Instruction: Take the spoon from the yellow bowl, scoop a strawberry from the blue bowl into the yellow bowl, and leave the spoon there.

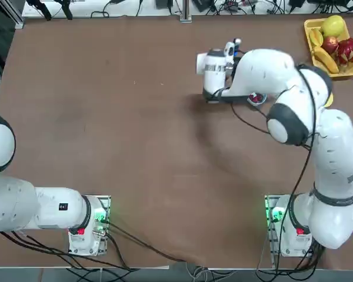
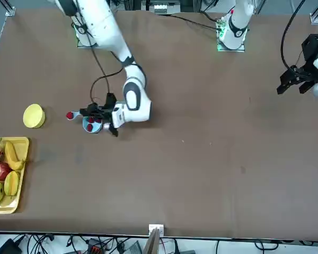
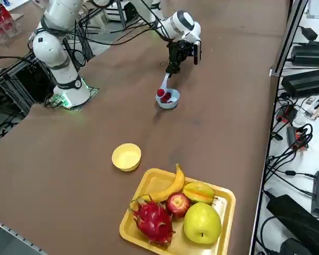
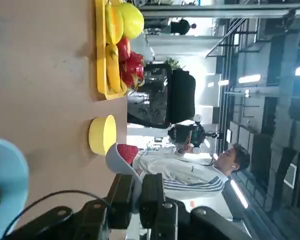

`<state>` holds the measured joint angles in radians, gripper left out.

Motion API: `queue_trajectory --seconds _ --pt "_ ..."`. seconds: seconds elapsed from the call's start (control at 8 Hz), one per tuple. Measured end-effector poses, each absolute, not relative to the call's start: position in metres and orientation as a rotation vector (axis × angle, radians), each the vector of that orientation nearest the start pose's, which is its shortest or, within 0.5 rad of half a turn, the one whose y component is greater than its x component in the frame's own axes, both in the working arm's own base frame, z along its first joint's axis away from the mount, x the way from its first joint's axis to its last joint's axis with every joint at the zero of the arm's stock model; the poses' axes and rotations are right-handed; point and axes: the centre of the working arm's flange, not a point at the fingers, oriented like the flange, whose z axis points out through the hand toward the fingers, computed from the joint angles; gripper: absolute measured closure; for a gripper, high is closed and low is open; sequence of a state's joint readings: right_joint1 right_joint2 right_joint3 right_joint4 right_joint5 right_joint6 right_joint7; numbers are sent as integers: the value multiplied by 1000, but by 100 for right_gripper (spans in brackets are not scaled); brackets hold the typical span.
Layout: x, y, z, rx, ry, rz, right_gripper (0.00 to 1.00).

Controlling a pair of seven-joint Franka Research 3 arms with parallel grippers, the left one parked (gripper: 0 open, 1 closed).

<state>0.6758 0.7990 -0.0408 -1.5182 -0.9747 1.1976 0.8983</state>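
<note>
The right pincer (image 3: 170,68) is closed on the handle of the spoon (image 3: 163,85) and hangs just above the blue bowl (image 3: 168,99). In the wrist view a strawberry (image 4: 127,153) lies in the spoon's bowl, so the scoop appears complete and the carry is the step in hand. More strawberries remain in the blue bowl.

The yellow bowl (image 3: 126,156) stands empty on the desk (image 3: 69,175), well apart from the blue bowl, toward the fruit tray (image 3: 223,204).

Next move, as judged:
- Hold the spoon level so the strawberry does not roll off.
- Travel across the open desk to a point over the yellow bowl.
- Tip the spoon to drop the strawberry, lay the spoon in the bowl, then release.

Surroundings: the tray holds a banana (image 3: 167,187), an apple (image 3: 177,204), a dragon fruit (image 3: 151,220) and other fruit, and stands just beyond the yellow bowl. Nothing lies on the desk between the two bowls. An overshoot would bring the spoon over the tray. A person (image 4: 190,170) shows in the room beyond the desk.
</note>
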Motion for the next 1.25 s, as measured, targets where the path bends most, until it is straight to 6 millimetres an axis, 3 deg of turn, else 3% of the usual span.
queue_trajectory --seconds 0.25,0.62,0.88,1.25 --pt "568 210 230 1717 -49 -35 89" --pt "562 108 239 1780 -12 -89 89" --pt "553 67 238 1827 34 -162 89" --pt "546 25 223 1870 135 -300 89"
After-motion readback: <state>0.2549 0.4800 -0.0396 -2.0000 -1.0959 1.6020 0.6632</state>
